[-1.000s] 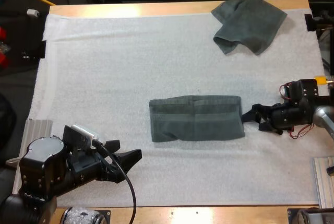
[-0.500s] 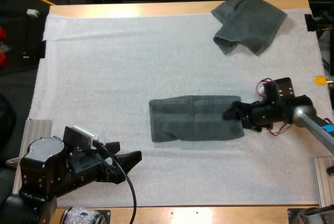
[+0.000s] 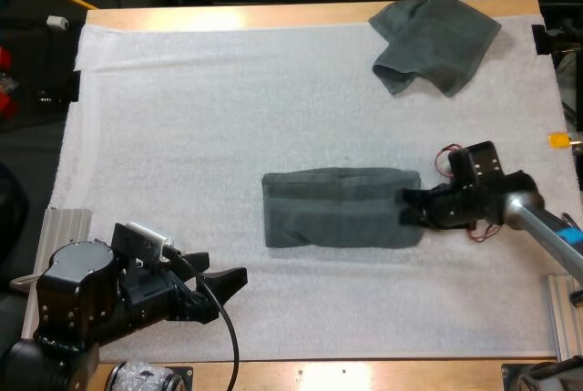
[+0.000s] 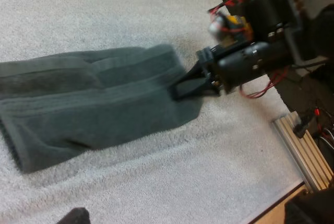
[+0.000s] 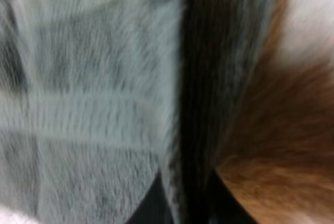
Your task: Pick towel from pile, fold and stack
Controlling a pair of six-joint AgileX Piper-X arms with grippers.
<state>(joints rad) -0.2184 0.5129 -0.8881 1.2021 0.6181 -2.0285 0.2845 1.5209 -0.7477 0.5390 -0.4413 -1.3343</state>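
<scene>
High view, entry: dark grey-green folded towel [image 3: 337,207] is lying lengthwise at the middle of the white cloth mat [image 3: 182,118], flattened for another fold. Right tool [image 3: 407,209] is pinching its right end from both sides, probably to carry that end across. Left tool [image 3: 221,274] is hovering at the mat's near edge, fingers apart and holding nothing. Crumpled dark grey-green towel [image 3: 435,43] is waiting at the far right corner as the pile.

— What's blurring?
— The folded towel [image 5: 94,104], smearing in the right wrist view
— Anything hiding?
— The right gripper [image 3: 408,209] is hiding its fingertips in its right end; the left wrist view is cropping its left end
</scene>
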